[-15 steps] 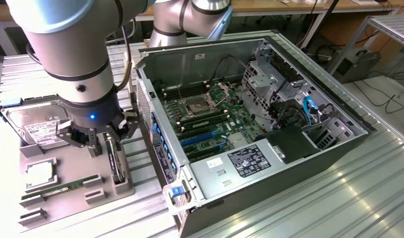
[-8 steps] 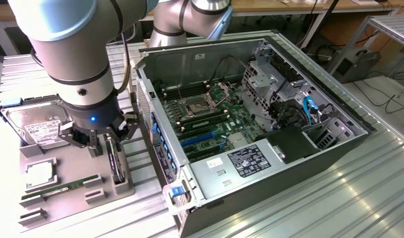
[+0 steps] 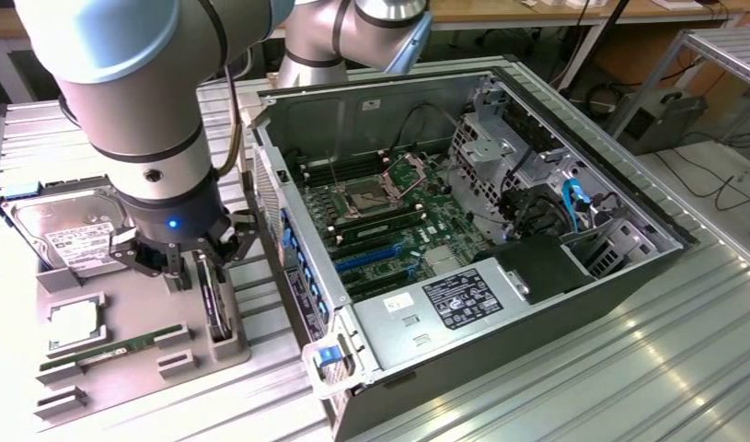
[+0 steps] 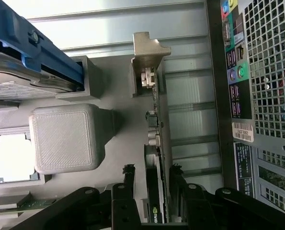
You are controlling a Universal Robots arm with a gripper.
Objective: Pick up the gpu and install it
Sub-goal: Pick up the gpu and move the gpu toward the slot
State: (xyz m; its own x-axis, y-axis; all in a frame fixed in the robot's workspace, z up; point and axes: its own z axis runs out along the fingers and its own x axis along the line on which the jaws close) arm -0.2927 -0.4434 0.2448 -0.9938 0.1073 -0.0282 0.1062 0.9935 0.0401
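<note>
The gpu is a thin dark card standing on edge in a grey holder on the parts tray, at the exterior view's left. In the wrist view the gpu runs edge-on, with its pale bracket end by a grey post. My gripper hangs right above the card. Its black fingers straddle the card's edge, one on each side, with a small gap showing on one side. The gripper is open. The open computer case lies beside the tray, its blue expansion slots exposed.
On the tray sit a silver hard drive with a blue bracket, a processor, a green memory stick and a grey block. The case's rear panel stands close beside the card. Ribbed metal tabletop surrounds everything.
</note>
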